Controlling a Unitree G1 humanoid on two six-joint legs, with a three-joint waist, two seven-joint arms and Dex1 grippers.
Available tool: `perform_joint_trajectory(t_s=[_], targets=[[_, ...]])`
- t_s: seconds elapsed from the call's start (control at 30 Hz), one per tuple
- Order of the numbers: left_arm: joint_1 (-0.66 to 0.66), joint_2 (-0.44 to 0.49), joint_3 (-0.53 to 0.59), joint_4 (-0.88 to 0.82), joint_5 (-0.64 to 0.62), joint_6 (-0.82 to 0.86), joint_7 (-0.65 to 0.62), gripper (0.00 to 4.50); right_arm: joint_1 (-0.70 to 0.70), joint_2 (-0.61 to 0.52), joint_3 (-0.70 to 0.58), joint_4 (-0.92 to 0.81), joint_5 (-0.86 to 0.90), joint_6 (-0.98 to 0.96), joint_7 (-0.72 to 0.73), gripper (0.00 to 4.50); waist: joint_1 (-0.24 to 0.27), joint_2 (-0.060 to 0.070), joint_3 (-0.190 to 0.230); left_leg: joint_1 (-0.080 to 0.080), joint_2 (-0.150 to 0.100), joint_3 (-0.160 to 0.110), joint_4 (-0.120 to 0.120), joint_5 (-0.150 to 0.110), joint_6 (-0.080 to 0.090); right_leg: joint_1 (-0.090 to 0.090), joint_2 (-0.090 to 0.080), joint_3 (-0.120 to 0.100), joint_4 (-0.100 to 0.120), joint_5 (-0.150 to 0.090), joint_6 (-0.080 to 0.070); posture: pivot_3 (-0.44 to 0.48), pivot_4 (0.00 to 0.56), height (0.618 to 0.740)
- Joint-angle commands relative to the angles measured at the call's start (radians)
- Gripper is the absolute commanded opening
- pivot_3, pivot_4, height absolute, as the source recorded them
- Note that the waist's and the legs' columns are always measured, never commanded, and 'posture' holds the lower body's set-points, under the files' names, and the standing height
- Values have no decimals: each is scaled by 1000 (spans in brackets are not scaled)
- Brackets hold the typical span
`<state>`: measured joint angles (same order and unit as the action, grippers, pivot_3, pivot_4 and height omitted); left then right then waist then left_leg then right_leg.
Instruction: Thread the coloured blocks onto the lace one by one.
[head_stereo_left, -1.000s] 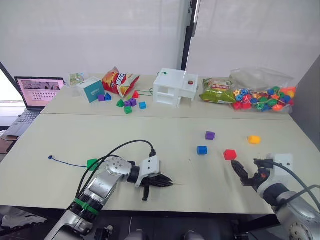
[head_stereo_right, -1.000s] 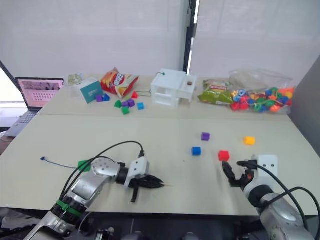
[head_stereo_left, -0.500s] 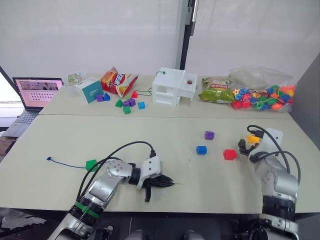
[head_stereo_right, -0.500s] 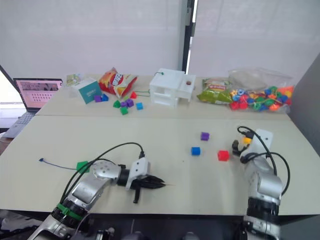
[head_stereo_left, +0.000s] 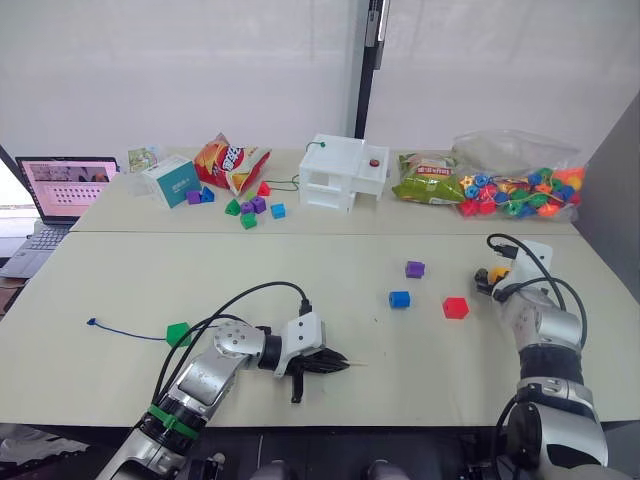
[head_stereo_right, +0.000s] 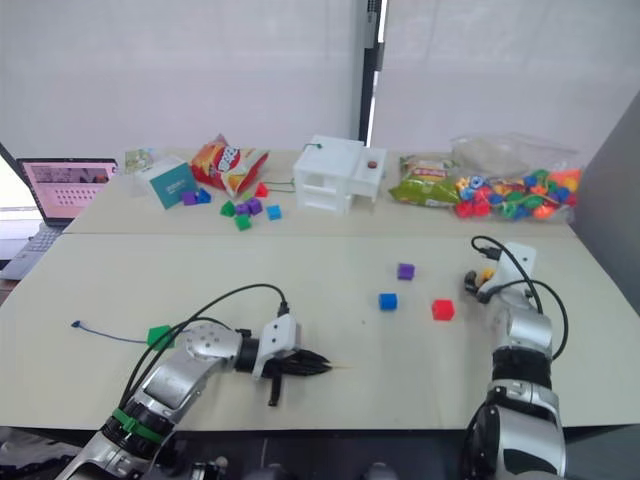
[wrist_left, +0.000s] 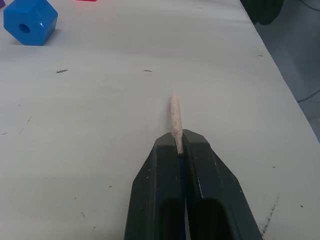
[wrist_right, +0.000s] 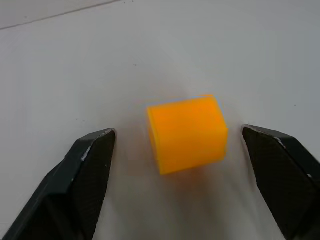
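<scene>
Right tool (wrist_right: 182, 160) wide open around the yellow block (wrist_right: 186, 133) near the bench's right edge, left tool (wrist_left: 181, 145) clamped on the lace's (head_stereo_left: 125, 331) pale tip (wrist_left: 174, 117); off-centre closing could knock the block away.

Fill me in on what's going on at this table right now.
A two-armed robot is threading plastic blocks onto a thin dark-blue lace. Its left gripper is shut on the lace's pale stiff tip, holding it just above the table. A green block already sits on the lace. The right gripper is open, its fingers on either side of the yellow block on the table. The red block, blue block and purple block lie loose between the arms.
</scene>
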<state>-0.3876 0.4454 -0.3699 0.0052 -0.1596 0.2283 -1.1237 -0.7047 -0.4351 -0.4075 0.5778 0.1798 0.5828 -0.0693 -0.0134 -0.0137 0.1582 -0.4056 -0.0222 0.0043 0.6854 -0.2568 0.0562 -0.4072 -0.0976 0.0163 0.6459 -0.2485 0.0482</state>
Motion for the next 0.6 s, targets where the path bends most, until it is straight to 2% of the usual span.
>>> perform_joint_trajectory(t_s=[0.03,0.2,0.4,0.47,0.6], targets=[[1,4,10,-41,-9,7,5,0,-9,-19,-17,2,9,-38,2,3007,1,0,0,0,0,0,0,0,0,0,0,0,0,0,0,0,150,740],[2,7,10,-39,-9,5,5,0,3,-10,-12,-30,28,-61,32,1256,-1,0,0,0,0,0,0,0,0,0,0,0,0,0,0,0,150,740],[0,4,5,-35,-9,3,2,0,38,-5,-18,-140,55,-93,48,1190,-1,0,0,0,0,0,-1,0,0,0,0,0,0,0,0,0,150,740],[2,7,6,-38,-9,3,0,0,89,3,-16,-302,73,-38,45,1190,0,0,0,0,0,0,-1,0,0,0,0,0,0,0,0,0,150,740],[1,17,13,-39,-14,1,-7,0,225,35,11,-754,142,180,31,1190,1,1,0,-2,1,-1,-2,0,0,-2,0,0,1,0,0,0,150,740]])
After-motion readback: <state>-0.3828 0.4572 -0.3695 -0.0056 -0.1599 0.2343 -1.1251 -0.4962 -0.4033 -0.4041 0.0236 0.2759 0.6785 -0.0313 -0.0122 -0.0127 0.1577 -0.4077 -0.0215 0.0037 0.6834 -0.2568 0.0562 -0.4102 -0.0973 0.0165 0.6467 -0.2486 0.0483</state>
